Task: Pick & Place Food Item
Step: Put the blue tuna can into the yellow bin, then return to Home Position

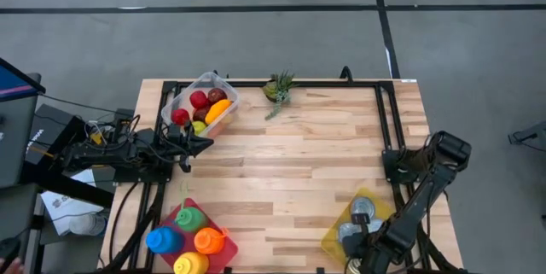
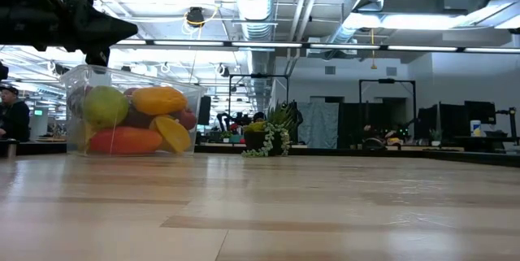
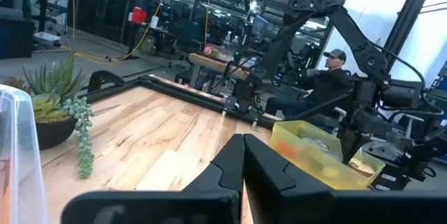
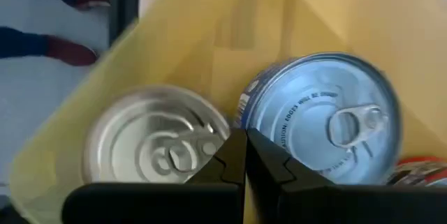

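Near edge of the wooden tabletop (image 1: 290, 163), left corner: red tray (image 1: 223, 253) carrying four squeeze bottles, blue (image 1: 162, 240), green (image 1: 189, 218), orange (image 1: 209, 240) and yellow (image 1: 191, 263).

Near edge, right corner: yellow bin (image 1: 334, 236) holding cans. A silver-topped can (image 4: 157, 144) and a blue-rimmed pull-tab can (image 4: 328, 123) lie side by side inside it. Right end effector (image 1: 365, 244) hangs directly over these cans, fingers pressed together, gripping nothing.

Left edge, mid-depth: left end effector (image 1: 205, 143), fingers pressed together and empty, pointing inward just beside the near end of the fruit container.

Far edge, left part: clear plastic container (image 1: 201, 103) of toy food: red apples (image 1: 199, 99), an orange-yellow piece (image 1: 218, 110), a green-yellow piece (image 2: 105, 105). All food items sit inside the container.

Far edge, centre: small potted succulent (image 1: 279, 89) with trailing strand.

Beyond the tabletop: a seated person in a cap (image 3: 332, 77).
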Robot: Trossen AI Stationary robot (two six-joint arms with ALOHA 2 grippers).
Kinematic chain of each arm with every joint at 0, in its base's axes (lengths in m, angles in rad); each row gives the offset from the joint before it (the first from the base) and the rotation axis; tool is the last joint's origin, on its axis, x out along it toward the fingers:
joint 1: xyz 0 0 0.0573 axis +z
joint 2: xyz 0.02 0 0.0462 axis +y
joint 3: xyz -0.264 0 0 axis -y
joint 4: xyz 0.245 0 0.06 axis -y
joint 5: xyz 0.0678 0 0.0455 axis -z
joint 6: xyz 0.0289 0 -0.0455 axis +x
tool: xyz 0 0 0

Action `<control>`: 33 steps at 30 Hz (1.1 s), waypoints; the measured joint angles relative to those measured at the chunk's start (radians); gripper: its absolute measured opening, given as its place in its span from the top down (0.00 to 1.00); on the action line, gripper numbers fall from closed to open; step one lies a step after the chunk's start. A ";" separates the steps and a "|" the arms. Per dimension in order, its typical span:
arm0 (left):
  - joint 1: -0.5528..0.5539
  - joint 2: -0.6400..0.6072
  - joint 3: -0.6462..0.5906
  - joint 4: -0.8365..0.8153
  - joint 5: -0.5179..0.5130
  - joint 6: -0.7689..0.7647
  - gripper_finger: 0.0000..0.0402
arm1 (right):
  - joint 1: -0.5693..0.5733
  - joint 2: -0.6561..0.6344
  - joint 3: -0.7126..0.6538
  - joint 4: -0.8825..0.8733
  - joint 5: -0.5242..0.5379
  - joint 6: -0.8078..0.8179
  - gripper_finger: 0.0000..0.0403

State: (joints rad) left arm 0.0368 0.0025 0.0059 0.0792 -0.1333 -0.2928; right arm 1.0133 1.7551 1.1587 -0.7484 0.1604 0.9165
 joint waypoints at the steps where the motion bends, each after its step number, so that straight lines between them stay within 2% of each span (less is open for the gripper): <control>1: 0.000 0.000 0.000 0.000 0.000 0.000 1.00 | 0.003 0.007 0.000 -0.004 0.002 0.001 1.00; 7: 0.000 0.000 0.000 0.004 0.000 0.000 1.00 | -0.002 0.008 -0.003 -0.026 -0.007 -0.006 0.96; 15: 0.000 0.000 0.000 0.009 0.000 0.000 1.00 | -0.014 -0.156 0.006 -0.024 0.009 -0.023 0.68; 17: 0.000 0.000 0.000 0.009 0.000 0.000 1.00 | -0.009 -0.237 0.023 -0.010 0.105 -0.048 0.64; 19: 0.000 0.000 0.000 0.009 0.000 0.000 1.00 | 0.005 -0.347 0.032 0.060 0.290 -0.145 0.64; 22: 0.000 0.000 0.000 0.009 0.000 0.000 1.00 | 0.022 -0.530 0.004 0.168 0.575 -0.331 0.71; 24: 0.000 0.000 0.000 0.009 0.000 0.000 1.00 | 0.016 -0.654 -0.040 0.214 0.647 -0.457 0.80; 26: 0.000 0.000 0.000 0.009 0.000 0.000 1.00 | -0.007 -0.783 -0.090 0.242 0.643 -0.567 0.90; 28: 0.000 0.000 0.000 0.009 0.000 0.000 1.00 | -0.047 -0.916 -0.162 0.313 0.586 -0.665 0.97; 30: 0.000 0.000 0.000 0.009 0.000 0.000 1.00 | -0.106 -1.035 -0.270 0.477 0.473 -0.754 0.98; 33: 0.000 0.000 0.000 0.009 0.000 0.000 1.00 | -0.239 -1.157 -0.498 0.824 0.222 -0.888 1.00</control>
State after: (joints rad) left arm 0.0368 0.0029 0.0059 0.0879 -0.1333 -0.2928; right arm 0.7740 0.5982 0.6610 0.0759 0.3826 0.0283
